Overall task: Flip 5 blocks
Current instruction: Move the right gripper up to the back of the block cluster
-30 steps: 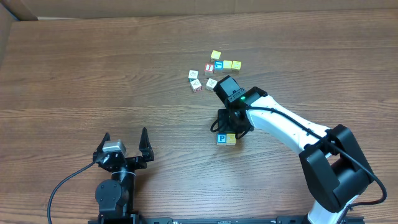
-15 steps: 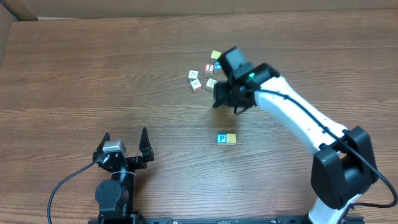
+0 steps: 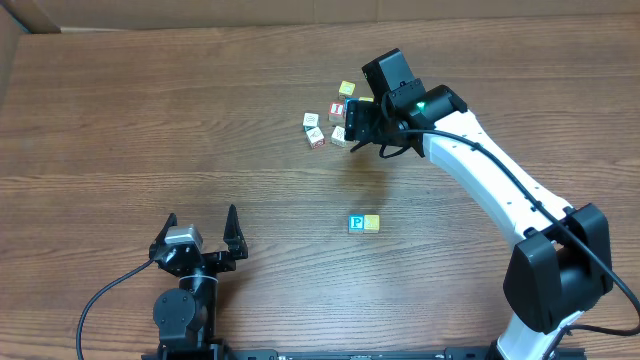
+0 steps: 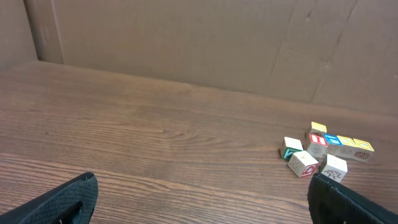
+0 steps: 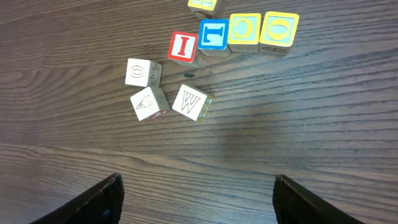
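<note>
1. We see the right gripper point(image 3: 365, 130) hanging over the table point(image 3: 150, 120) just beside the red I cube point(image 5: 183, 46), jaws spread wide with nothing between them.
2. Most of the blocks point(image 5: 142, 72) crowd round the red I cube. A blue block point(image 5: 213, 33) sits just beside it, with two yellow ones in a row past that. The W block point(image 5: 191, 102) and two pale ones are on its near side, all ahead of the fingertips.
3. The blue P block point(image 3: 356, 223) lies well apart from the red I cube, toward the robot, with a yellow block point(image 3: 371, 223) touching it.
4. The left gripper point(image 3: 201, 216) rests far from the red I cube, jaws wide and empty.
5. From overhead, the right gripper hides the row beside the red I cube. We can only partly read the pale blocks' drawings.
</note>
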Controlling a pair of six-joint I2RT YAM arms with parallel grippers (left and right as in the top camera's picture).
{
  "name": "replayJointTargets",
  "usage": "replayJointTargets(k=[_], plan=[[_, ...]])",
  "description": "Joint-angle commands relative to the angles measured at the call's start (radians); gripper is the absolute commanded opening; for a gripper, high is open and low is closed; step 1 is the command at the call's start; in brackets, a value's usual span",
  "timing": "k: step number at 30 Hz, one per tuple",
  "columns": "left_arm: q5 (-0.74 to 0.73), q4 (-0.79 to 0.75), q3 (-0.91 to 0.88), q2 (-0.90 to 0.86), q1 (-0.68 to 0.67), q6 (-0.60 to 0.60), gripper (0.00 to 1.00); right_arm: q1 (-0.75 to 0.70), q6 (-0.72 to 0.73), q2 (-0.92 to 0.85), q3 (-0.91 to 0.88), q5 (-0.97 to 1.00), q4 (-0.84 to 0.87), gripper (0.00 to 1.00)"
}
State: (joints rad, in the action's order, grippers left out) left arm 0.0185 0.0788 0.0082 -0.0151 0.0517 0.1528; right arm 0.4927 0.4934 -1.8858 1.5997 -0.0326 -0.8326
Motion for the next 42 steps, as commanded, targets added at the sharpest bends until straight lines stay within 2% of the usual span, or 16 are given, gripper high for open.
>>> replayJointTargets(k=[1,11,12,14,16,19,23,34,38,42], plan=[[-0.011,-0.002,-0.003,0.011,-0.006,-0.018,1.0,0.003,-0.004,0.009,-0.005,0.024,0.0,0.78],[-0.011,-0.002,-0.003,0.011,-0.006,-0.018,1.0,0.009,0.007,0.007,-0.026,0.02,-0.003,0.75],[-0.011,-0.002,-0.003,0.011,-0.006,-0.018,1.0,0.01,0.007,0.007,-0.026,0.019,-0.003,0.74],[-0.011,-0.002,-0.003,0.011,-0.006,-0.018,1.0,0.01,0.007,0.006,-0.025,-0.002,0.003,0.64],[-0.011,-0.002,-0.003,0.011,-0.006,-0.018,1.0,0.01,0.006,0.003,-0.018,-0.075,0.003,0.62],[-0.011,-0.002,-0.003,0.011,-0.006,-0.018,1.0,0.001,0.003,-0.021,0.039,-0.145,-0.061,0.59],[-0.011,-0.002,-0.003,0.011,-0.006,-0.018,1.0,0.0,0.003,-0.111,0.211,-0.14,-0.155,0.6],[-0.011,-0.002,-0.003,0.011,-0.006,-0.018,1.0,0.021,0.19,-0.264,0.239,0.035,-0.038,0.6],[-0.011,-0.002,-0.003,0.011,-0.007,-0.018,1.0,0.042,0.219,-0.322,0.239,0.044,0.026,0.61],[-0.011,-0.002,-0.003,0.011,-0.007,-0.018,1.0,0.076,0.244,-0.361,0.237,0.135,0.045,0.6]])
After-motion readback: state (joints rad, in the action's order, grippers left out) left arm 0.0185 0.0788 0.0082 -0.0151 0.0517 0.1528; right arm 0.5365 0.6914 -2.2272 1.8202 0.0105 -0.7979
